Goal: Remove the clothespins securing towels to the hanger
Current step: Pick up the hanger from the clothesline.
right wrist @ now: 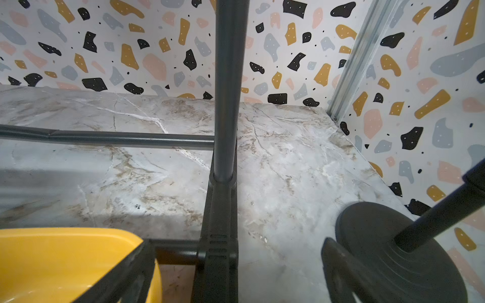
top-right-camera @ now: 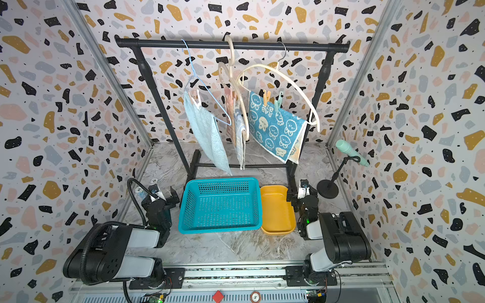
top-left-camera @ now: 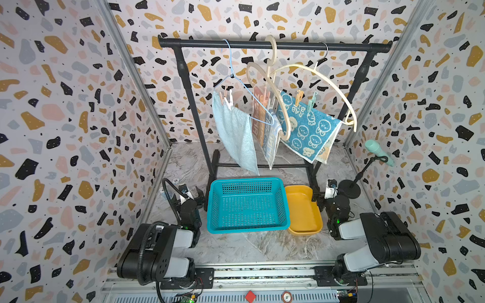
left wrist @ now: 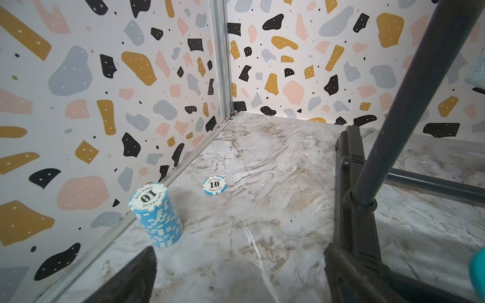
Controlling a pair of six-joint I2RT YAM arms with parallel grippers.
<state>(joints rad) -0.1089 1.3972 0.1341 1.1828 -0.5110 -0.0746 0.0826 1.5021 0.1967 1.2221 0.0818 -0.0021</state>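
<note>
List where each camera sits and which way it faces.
Both top views: high in front, looking down at rack, towels, basket; both arms show.
Left wrist: low, facing the back corner and poker chips; left gripper open.
Right wrist: low, facing rack foot, stand base; right gripper open.
Shared: yellow tub in top and right wrist views.

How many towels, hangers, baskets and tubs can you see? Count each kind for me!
Towels: 3 (pale blue, striped, teal rabbit)
Hangers: 3 (blue wire, wooden, cream hoop)
Baskets: 1 (teal basket)
Tubs: 1 (yellow tub)
Total: 8
</note>
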